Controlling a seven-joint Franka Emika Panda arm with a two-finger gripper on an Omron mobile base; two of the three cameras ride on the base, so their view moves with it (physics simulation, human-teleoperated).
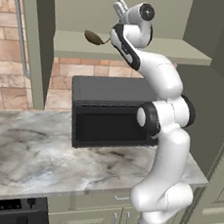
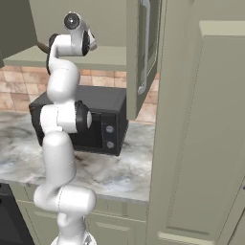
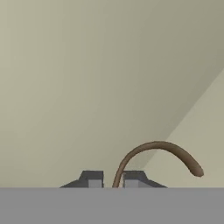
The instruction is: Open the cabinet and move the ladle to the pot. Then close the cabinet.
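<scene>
The claw [image 3: 113, 179] pinches the ladle [image 3: 162, 151] handle inside the open cabinet [image 1: 131, 49]. Next, I judge: lift it clear of the shelf toward the pot.

Kitchen, marble counter [image 1: 26, 148], black microwave [image 1: 113, 114], green cabinet [image 1: 39, 36]

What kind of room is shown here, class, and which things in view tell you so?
A kitchen, rendered: a black microwave stands on a marble counter, below an open green wall cabinet against a brick-tiled wall.

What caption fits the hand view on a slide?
Gripper closed on the thin handle of the brown ladle inside the open cabinet.
</scene>
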